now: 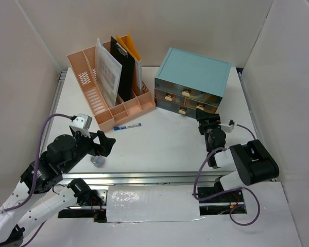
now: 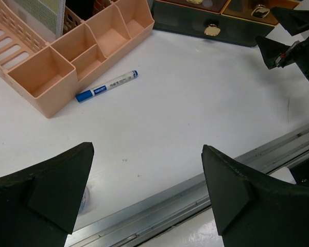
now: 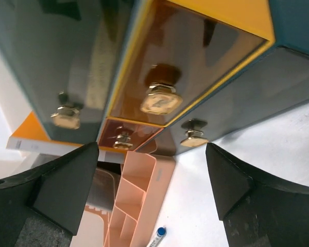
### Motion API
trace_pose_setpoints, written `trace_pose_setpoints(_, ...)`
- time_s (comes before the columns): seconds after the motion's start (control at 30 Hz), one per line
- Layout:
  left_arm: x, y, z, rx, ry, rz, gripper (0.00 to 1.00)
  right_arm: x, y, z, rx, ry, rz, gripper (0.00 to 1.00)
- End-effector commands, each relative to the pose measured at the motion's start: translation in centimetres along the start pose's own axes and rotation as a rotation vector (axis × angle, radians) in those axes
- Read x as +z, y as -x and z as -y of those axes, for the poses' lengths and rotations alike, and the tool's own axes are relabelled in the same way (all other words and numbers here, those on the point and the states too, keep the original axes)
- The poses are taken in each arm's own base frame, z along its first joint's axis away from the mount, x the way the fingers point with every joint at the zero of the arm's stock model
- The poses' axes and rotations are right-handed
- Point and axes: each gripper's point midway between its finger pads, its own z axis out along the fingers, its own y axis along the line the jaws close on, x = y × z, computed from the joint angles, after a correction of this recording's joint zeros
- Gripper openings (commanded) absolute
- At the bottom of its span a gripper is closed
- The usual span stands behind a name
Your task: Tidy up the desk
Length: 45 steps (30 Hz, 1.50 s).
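As right end effector [image 3: 152, 154] stands wide and empty, ajar drawer [image 3: 195, 56] awaits.
Centre its knob [image 3: 161, 100] squarely before pushing (left end effector [image 2: 147, 154] likewise wide, empty).

No legible text anywhere, blue-capped marker [image 2: 107, 86] carries a printed label (lettering too small to read)

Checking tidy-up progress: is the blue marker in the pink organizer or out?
Out: the blue marker lies on the desk beside the pink organizer.

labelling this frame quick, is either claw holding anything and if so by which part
Nothing is held: the left claw and the right claw both stand open and empty.
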Motion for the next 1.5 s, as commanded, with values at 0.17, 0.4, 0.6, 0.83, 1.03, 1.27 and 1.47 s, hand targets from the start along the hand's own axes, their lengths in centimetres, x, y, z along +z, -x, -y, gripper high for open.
trace_pose_setpoints(0.17,0.8,0.6,-0.4,0.028,0.038,0.003,1.0,1.6,0.9,-3.5,0.172,0.186,0.04,0.88)
trace_pose_setpoints(0.4,0.8,0.6,0.0,0.035,0.016,0.004,0.99,1.7,1.4,-4.0,0.175,0.231,0.065,0.85)
trace_pose_setpoints(0.6,0.9,0.6,0.0,0.04,0.01,0.001,0.99,1.0,2.1,-7.0,0.141,0.307,0.065,0.85)
trace_pose_setpoints(0.83,1.0,0.5,0.1,0.041,0.008,-0.003,1.0,2.1,3.4,-8.2,0.108,0.286,0.096,0.87)
trace_pose_setpoints(1.03,1.0,0.4,0.0,0.04,0.012,-0.004,1.0,3.3,4.1,-7.4,0.113,0.273,0.109,0.86)
trace_pose_setpoints(1.27,1.2,0.3,-0.2,0.041,0.024,-0.011,0.99,3.7,4.0,-6.5,0.124,0.244,0.102,0.85)
trace_pose_setpoints(1.47,1.4,0.2,-0.2,0.041,0.031,-0.017,1.0,3.7,4.0,-5.1,0.158,0.209,0.103,0.81)
